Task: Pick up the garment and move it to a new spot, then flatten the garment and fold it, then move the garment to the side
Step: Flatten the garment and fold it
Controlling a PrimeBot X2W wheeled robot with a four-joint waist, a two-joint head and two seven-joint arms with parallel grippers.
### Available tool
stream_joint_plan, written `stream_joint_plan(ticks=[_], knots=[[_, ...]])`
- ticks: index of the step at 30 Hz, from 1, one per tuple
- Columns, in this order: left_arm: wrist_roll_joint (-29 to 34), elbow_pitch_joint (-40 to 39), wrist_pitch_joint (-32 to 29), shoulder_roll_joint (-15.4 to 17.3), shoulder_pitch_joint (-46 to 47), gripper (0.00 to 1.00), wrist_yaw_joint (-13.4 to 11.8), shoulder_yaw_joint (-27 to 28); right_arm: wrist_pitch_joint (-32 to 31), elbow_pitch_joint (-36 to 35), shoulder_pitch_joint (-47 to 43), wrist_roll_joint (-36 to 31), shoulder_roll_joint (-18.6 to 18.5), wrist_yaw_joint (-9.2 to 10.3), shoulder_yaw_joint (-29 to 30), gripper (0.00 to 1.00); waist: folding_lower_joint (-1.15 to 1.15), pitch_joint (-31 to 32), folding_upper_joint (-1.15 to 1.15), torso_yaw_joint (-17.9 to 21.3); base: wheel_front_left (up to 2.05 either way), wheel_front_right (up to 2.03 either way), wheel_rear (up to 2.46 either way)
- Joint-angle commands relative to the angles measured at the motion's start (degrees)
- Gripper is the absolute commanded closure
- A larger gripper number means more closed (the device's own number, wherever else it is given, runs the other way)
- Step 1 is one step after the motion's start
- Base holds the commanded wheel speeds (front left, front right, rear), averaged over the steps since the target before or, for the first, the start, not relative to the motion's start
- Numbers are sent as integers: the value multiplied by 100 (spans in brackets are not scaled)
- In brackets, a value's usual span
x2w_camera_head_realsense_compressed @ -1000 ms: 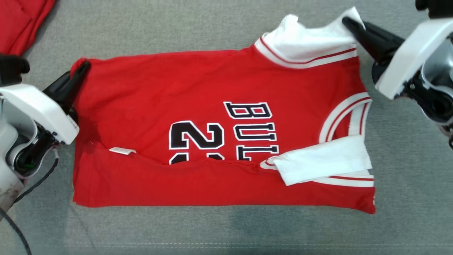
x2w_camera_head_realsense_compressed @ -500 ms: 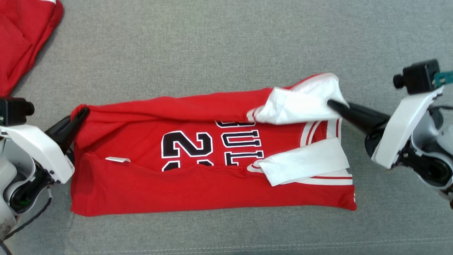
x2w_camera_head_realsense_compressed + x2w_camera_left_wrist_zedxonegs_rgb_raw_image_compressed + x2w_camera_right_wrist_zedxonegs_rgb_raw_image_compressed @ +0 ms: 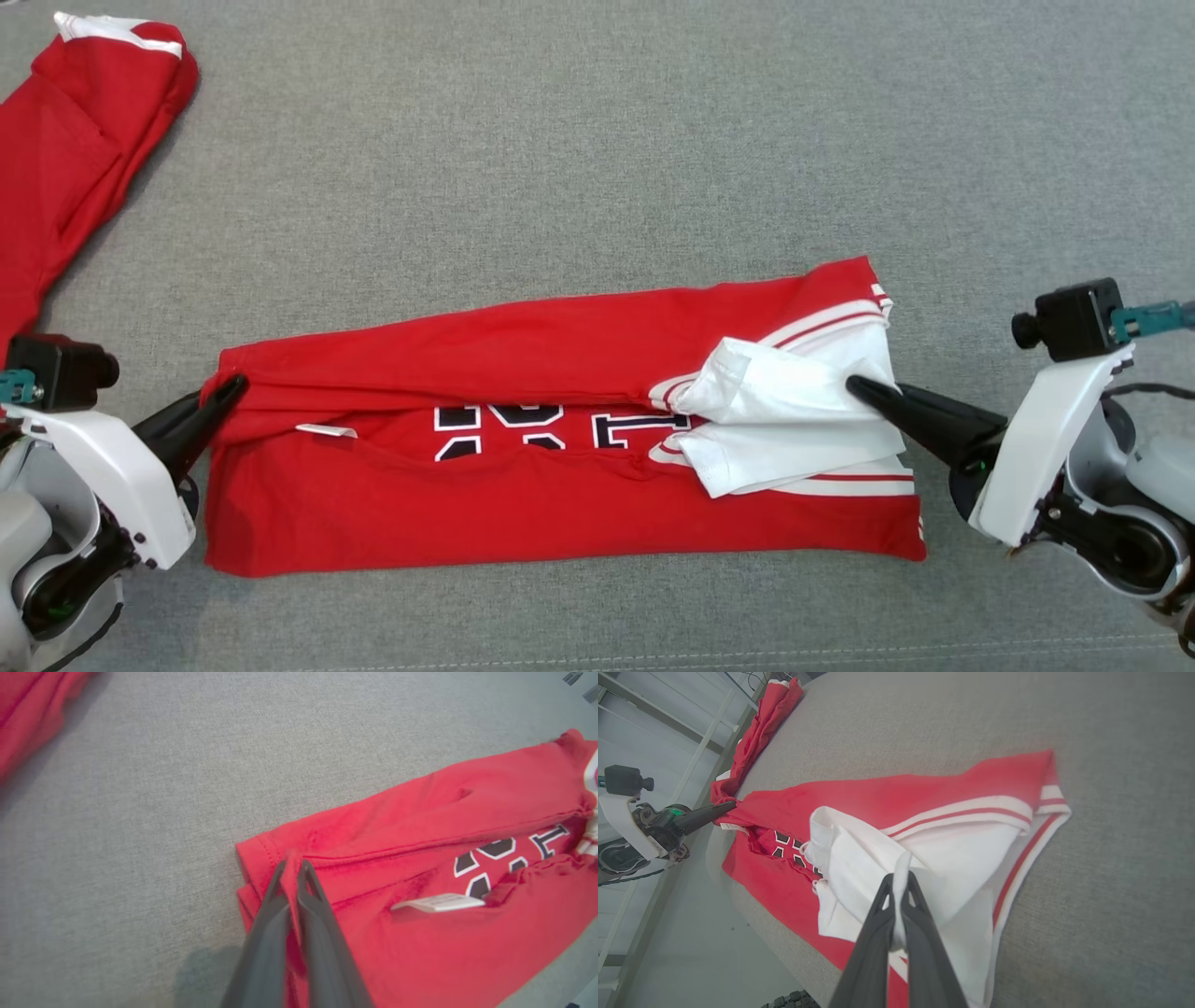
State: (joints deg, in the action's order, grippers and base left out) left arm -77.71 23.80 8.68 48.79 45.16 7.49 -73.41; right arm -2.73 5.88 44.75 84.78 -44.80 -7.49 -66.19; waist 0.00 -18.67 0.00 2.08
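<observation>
Garment (image 3: 523, 509) runs lengthwise between your arms (far flap half folded over): left gripper (image 3: 231, 386) pinches its hem corner, right gripper (image 3: 854, 385) clamps the white lining.

Garment (image 3: 523, 518) on surface (image 3: 597, 140) — second jersey (image 3: 65, 159) left

A grey fabric surface (image 3: 597, 140) bears a red jersey (image 3: 467, 504) (second red garment (image 3: 75, 168) apart).

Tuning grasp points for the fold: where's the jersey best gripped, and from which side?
Likely its two short ends, one arm from each side: the jersey lies as a long low band. Left fingers pinch the hem corner, right fingers the white fabric.
</observation>
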Motion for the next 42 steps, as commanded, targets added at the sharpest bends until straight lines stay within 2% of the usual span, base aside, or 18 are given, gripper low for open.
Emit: stream_joint_plan(ticks=[1,4,5,6,7,8,9,15,20,32,42], knots=[[13,-22,61,335,49,100,0,193,97,-130,-280,47,-174,0,-6,100,0,19,0,5,0,0,0],[87,-11,5,355,25,98,0,131,70,-125,-388,68,-191,0,-84,100,0,41,0,15,0,0,0],[110,0,7,353,18,78,0,116,23,-107,-422,88,-197,0,-121,71,0,47,0,18,0,0,0],[145,15,16,344,12,66,0,103,-6,-108,-454,124,-198,0,-141,3,0,54,0,17,0,0,0],[162,31,33,333,3,52,0,94,-21,-124,-494,208,-204,0,-133,0,0,59,0,14,0,0,0],[160,61,86,321,-4,11,0,89,-32,-155,-521,271,-234,0,-121,0,0,66,0,8,0,0,0],[141,104,139,307,-16,0,0,87,-13,-190,-543,318,-279,0,-94,0,0,79,0,1,0,0,0],[51,320,525,178,-149,0,0,260,444,-305,-782,583,-621,0,200,0,0,298,0,-79,0,0,0],[65,476,623,-62,-439,0,-44,643,968,52,-877,293,-679,0,305,0,0,534,0,-195,0,0,0],[958,217,630,-814,-1497,0,-365,2441,1537,1202,-1042,-49,20,0,356,0,0,866,0,-484,0,0,0],[2396,-388,631,-1872,-2796,0,-562,4384,1704,2233,-1372,-58,660,0,475,0,0,848,0,-649,0,0,0]])
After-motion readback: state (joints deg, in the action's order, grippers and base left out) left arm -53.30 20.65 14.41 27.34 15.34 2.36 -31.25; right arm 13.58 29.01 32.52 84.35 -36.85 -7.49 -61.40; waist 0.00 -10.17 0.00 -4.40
